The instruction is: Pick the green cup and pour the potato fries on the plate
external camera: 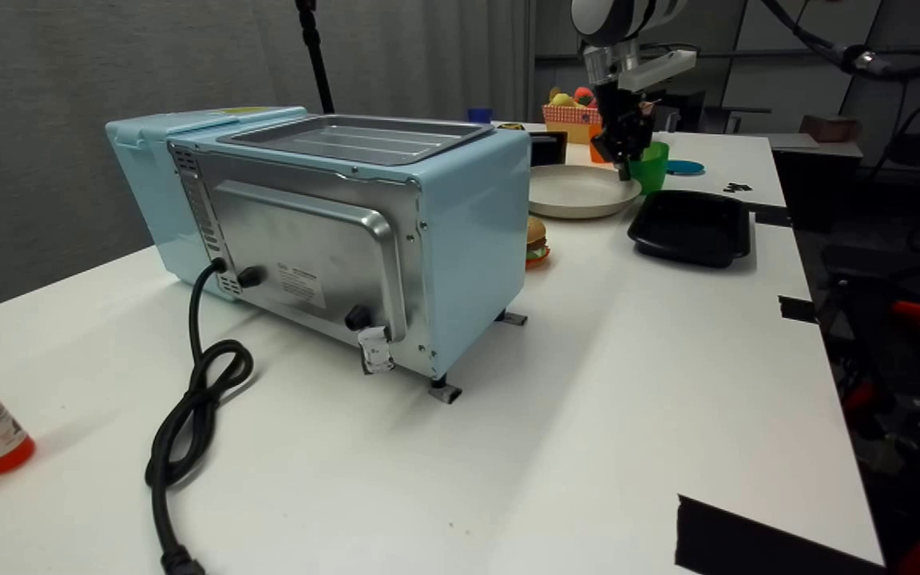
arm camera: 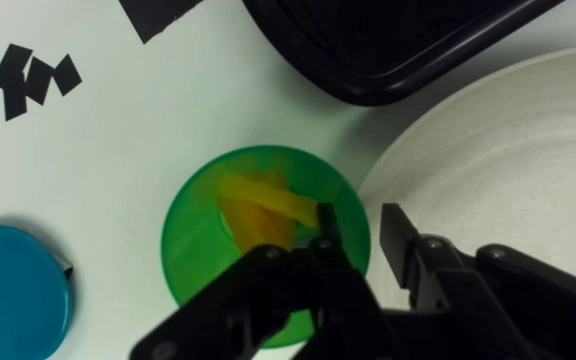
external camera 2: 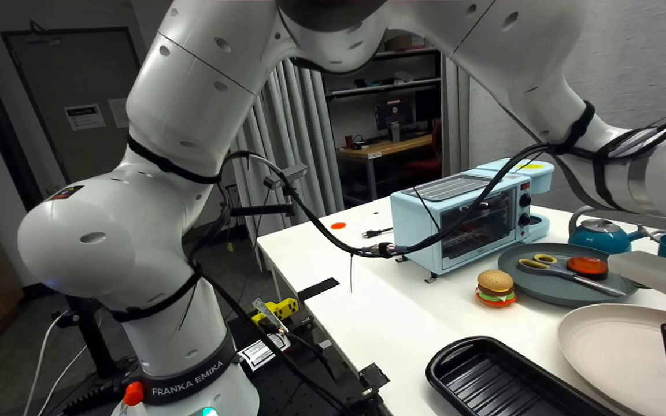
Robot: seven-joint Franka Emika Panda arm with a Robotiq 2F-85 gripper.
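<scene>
Claw (arm camera: 359, 215) holds nothing, its jaws narrowly parted astride the rim of the green cup (arm camera: 195, 250). Fries (arm camera: 260, 202) lie inside it; the plate (arm camera: 513, 160) sits just beside.

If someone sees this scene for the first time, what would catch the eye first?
Most likely the light-blue toaster oven, large on the white table in both exterior views. The white Franka arm, arching across the top of an exterior view, would probably come next. In the wrist view, the bright green cup with yellow fries inside, beside the cream plate, stands out.
</scene>
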